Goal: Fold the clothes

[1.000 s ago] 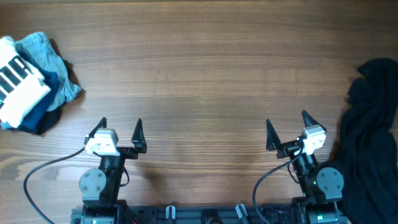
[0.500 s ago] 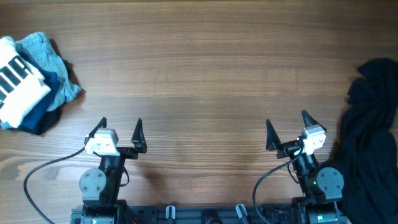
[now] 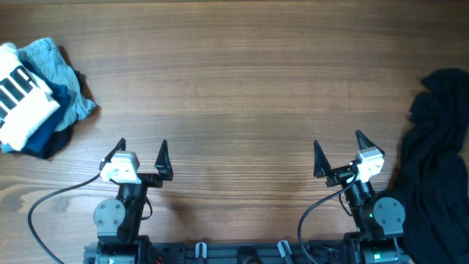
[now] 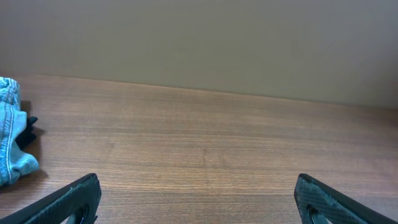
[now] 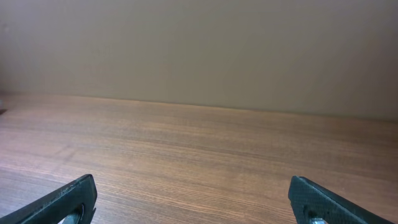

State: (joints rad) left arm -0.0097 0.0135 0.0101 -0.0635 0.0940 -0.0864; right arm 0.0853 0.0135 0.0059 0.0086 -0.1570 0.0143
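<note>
A crumpled black garment (image 3: 434, 169) lies at the table's right edge, beside my right arm. A pile of clothes (image 3: 35, 97), light blue denim, white with black stripes and dark blue, sits at the far left; its denim edge shows in the left wrist view (image 4: 11, 140). My left gripper (image 3: 141, 150) is open and empty near the front edge, well right of the pile; it also shows in the left wrist view (image 4: 199, 199). My right gripper (image 3: 338, 152) is open and empty, left of the black garment; it also shows in the right wrist view (image 5: 193, 199).
The wooden table (image 3: 242, 88) spreads between the two heaps. A plain beige wall (image 4: 205, 43) stands behind its far edge. A cable (image 3: 51, 202) trails from the left gripper at the front.
</note>
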